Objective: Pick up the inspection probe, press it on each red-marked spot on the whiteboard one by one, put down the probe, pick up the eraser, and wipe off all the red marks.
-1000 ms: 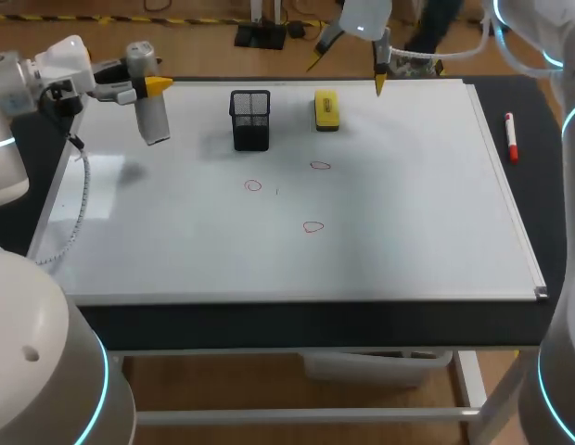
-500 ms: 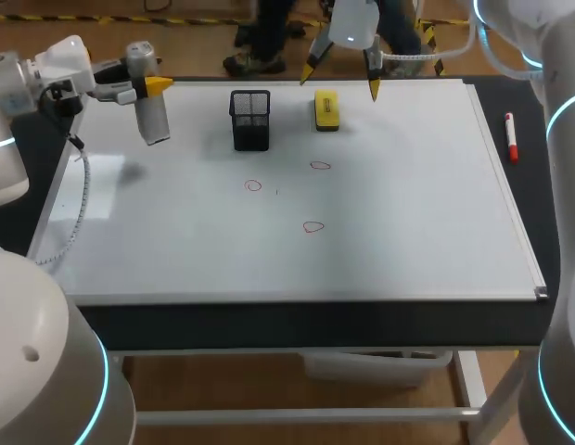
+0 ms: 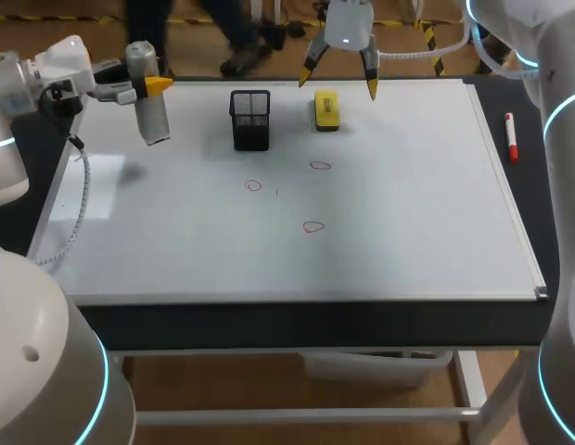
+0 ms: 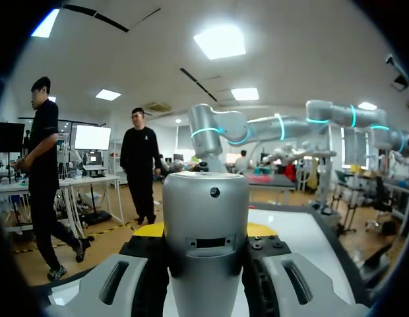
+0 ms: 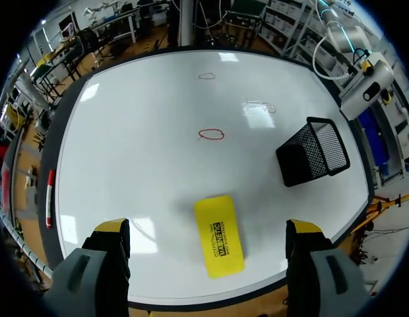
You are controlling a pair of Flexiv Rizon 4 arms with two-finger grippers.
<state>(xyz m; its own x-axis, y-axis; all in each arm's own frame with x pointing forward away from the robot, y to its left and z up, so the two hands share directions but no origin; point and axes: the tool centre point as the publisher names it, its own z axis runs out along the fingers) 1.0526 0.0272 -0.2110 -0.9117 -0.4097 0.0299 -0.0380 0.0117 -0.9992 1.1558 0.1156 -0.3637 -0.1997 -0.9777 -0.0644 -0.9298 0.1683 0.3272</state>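
Whiteboard [image 3: 408, 241] with three red marks [image 3: 253, 185] near its middle.
Left gripper [image 3: 150, 86] clamps the probe [image 3: 154, 120] upper left; right gripper [image 3: 338, 82] hangs open over the eraser [image 3: 326, 109] at the top edge.

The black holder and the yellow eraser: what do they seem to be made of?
Black holder: probably thin metal mesh, matte black; the open grid shows in its walls. Yellow eraser: top looks like smooth plastic with a printed label; underside unseen.

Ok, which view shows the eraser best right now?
The right wrist view: the eraser lies whole and large ahead of the open right hand. The head view shows it small; the left wrist view not at all.
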